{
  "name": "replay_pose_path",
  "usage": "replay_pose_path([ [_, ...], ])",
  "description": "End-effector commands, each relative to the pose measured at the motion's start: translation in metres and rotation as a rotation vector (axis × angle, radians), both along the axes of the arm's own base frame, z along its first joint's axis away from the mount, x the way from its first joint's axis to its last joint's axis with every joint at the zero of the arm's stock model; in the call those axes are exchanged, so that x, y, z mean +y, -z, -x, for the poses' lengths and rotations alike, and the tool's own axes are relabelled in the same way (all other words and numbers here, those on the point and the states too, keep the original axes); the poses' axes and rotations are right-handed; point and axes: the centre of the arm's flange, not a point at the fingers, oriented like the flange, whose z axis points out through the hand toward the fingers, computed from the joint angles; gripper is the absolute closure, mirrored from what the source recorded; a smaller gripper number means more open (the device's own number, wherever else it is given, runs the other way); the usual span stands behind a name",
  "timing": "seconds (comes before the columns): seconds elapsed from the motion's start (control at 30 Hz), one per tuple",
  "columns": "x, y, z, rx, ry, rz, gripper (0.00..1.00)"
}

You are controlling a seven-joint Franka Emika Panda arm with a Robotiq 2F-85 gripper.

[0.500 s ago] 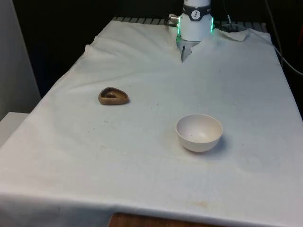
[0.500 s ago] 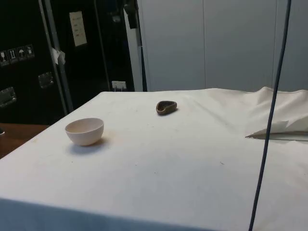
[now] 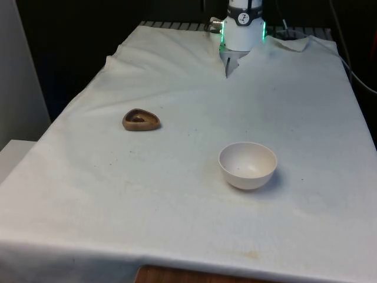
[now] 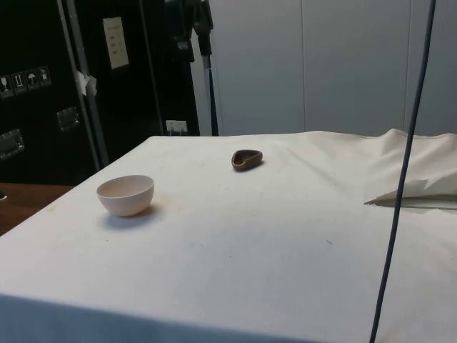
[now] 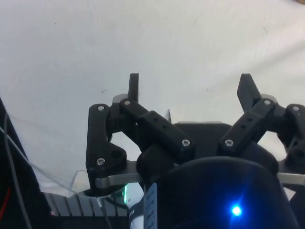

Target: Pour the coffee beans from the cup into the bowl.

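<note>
Side view: dark arm part (image 4: pixel 187 16) at top edge shifted downward and showed more than half second earlier. Hanging cable (image 4: pixel 400 179) swung slightly. Front view: robot base (image 3: pixel 242 26) stayed in place.

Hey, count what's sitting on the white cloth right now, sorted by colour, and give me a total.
Brown: 1, the cup
White: 1, the bowl
Total: 2
</note>
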Motion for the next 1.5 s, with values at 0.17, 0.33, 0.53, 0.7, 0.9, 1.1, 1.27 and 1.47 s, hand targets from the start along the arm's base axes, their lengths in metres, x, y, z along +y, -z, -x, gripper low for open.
replay_pose_path([
  [0.17,-0.016,0.009,0.005,-0.022,-0.001,0.009,0.00],
  [0.33,-0.030,0.017,0.009,-0.030,-0.003,0.009,0.00],
  [0.53,-0.046,0.029,0.014,-0.034,-0.006,0.007,0.00],
  [0.7,-0.056,0.038,0.017,-0.031,-0.006,0.004,0.00],
  [0.9,-0.071,0.056,0.021,-0.054,-0.016,0.013,0.00],
  [1.1,-0.081,0.070,0.022,-0.067,-0.019,0.020,0.00],
  [1.27,-0.093,0.087,0.022,-0.075,-0.015,0.026,0.00],
  [1.47,-0.112,0.102,0.023,-0.075,-0.013,0.032,0.00],
])
